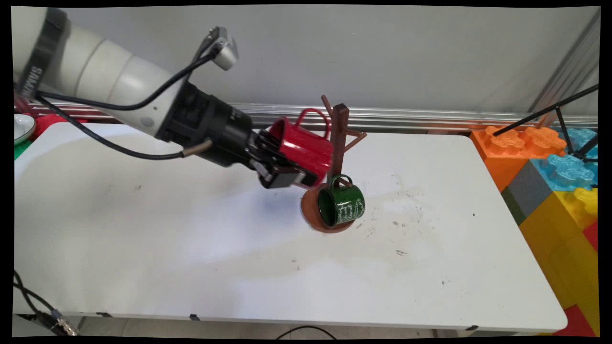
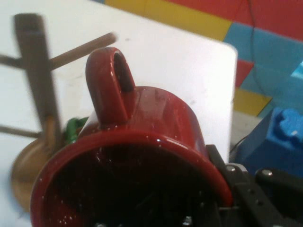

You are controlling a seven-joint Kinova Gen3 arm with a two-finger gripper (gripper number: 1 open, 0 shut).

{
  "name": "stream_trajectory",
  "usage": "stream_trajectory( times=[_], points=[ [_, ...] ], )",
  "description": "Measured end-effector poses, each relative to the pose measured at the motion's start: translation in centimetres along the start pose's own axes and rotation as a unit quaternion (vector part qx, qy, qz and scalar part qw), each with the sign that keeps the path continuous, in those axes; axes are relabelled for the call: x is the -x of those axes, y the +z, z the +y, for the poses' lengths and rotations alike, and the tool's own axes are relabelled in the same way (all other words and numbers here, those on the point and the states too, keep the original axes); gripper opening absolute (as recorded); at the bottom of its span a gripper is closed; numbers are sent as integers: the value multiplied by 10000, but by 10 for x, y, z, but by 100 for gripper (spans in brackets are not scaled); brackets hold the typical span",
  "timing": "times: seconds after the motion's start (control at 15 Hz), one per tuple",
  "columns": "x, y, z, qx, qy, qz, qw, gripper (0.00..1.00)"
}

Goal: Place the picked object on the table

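My gripper [image 1: 291, 169] holds a red mug [image 1: 303, 145] by a wooden mug tree [image 1: 338, 143] on the scuffed white counter [image 1: 191, 239]. Big toy blocks [image 1: 559, 191] sit beside it.

Red mug [image 2: 142, 156]: lower rim cut off by hand view's bottom edge. Mug tree [image 1: 337, 143] blurred there; its base [image 1: 313, 210] half hidden behind red mug.

Big toy blocks [image 1: 554, 167] off the table's [image 1: 143, 239] right; white dish [image 1: 21, 126] far left
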Motion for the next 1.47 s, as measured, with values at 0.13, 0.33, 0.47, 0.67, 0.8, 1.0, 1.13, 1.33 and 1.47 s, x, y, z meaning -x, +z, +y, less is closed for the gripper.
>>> stream_trajectory(
  times=[0.13,0.33,0.47,0.67,0.8,1.0,1.13,1.33,1.47],
  points=[
    [0,-12,-11,-160,197,-250,9994,0],
    [-2,-23,-28,-367,491,-587,9964,0],
    [-3,-26,-39,-483,683,-827,9931,0],
    [-4,-28,-59,-694,967,-1288,9845,0],
    [-4,-27,-72,-814,1135,-1621,9768,0],
    [-2,-23,-86,-943,1301,-2020,9661,0],
    [-1,-15,-95,-1023,1395,-2302,9576,0],
    [3,0,-108,-1138,1517,-2697,9441,0],
    [7,12,-115,-1205,1569,-2925,9356,0]
  ],
)
